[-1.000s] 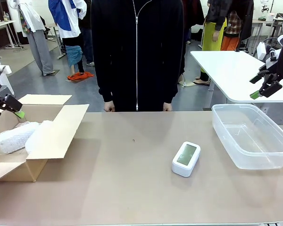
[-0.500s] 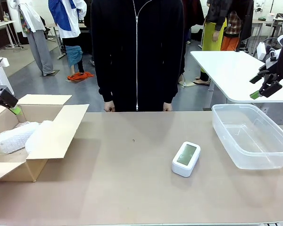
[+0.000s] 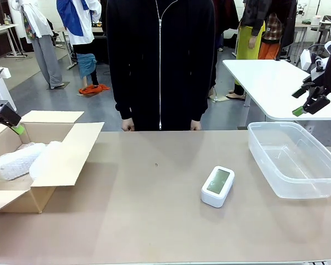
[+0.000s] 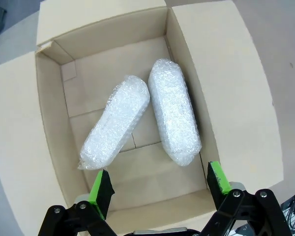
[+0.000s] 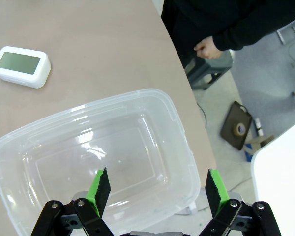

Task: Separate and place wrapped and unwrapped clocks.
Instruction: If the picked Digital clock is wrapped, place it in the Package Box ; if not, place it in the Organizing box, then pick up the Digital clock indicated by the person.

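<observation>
Two wrapped bundles of whitish bubble wrap lie side by side in the open cardboard box (image 4: 54,64): one (image 4: 115,129) on the left, the other (image 4: 174,112) beside it; from the front they show as a white mass (image 3: 16,160). My left gripper (image 4: 160,183) hangs open above the box, empty, its green pad (image 3: 19,130) at the far left. The unwrapped clock (image 3: 218,186), white with a grey-green screen, lies on the table; it appears too in the right wrist view (image 5: 21,66). My right gripper (image 5: 156,186) is open and empty, high over the clear tub (image 5: 177,123).
The clear plastic tub (image 3: 259,144) stands empty at the table's right. The box flap (image 3: 66,154) lies folded out toward the middle. A person in black stands at the far edge with a hand (image 3: 128,126) by the table. A white table (image 3: 265,83) stands behind.
The left gripper has risen slightly above the box. The right arm, the clock and the bundles have kept still.
</observation>
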### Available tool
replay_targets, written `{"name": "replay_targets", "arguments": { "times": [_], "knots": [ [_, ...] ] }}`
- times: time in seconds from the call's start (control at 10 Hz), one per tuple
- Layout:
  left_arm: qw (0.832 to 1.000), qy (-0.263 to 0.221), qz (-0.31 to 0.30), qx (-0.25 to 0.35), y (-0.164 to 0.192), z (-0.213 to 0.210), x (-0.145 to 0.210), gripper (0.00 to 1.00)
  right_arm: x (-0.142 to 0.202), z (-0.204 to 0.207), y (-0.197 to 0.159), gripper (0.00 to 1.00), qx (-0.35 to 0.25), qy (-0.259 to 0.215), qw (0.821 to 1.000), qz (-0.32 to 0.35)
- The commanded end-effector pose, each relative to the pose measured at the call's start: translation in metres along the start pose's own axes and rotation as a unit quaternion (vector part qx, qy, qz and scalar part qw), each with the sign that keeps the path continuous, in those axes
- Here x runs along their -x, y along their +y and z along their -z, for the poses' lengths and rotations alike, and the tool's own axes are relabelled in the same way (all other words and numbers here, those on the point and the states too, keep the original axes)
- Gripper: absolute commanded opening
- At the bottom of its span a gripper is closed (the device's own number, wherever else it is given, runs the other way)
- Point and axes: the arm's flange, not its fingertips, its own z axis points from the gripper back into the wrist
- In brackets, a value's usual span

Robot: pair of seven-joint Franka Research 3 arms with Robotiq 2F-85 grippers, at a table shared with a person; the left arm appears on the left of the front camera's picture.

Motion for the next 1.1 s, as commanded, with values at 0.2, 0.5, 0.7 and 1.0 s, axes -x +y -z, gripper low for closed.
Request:
{"name": "replay_targets", "arguments": {
  "times": [0.2, 0.5, 0.7, 1.0],
  "knots": [
    [1.000, 0.000, -0.001, 0.000, 0.000, 0.000, 0.000, 1.00, 0.000, 0.001, 0.001, 1.00, -0.002, 0.000, 1.000, -0.002],
    [1.000, 0.000, -0.001, 0.000, 0.000, 0.000, 0.000, 1.00, 0.000, 0.001, 0.001, 1.00, -0.002, 0.000, 1.000, -0.002],
    [1.000, 0.000, -0.001, 0.000, 0.000, 0.000, 0.000, 1.00, 0.000, 0.001, 0.001, 1.00, -0.002, 0.000, 1.000, -0.002],
    [0.999, -0.005, 0.054, -0.008, 0.008, -0.020, 0.002, 1.00, 0.000, 0.001, 0.001, 1.00, -0.002, 0.000, 1.000, -0.002]
  ]
}}
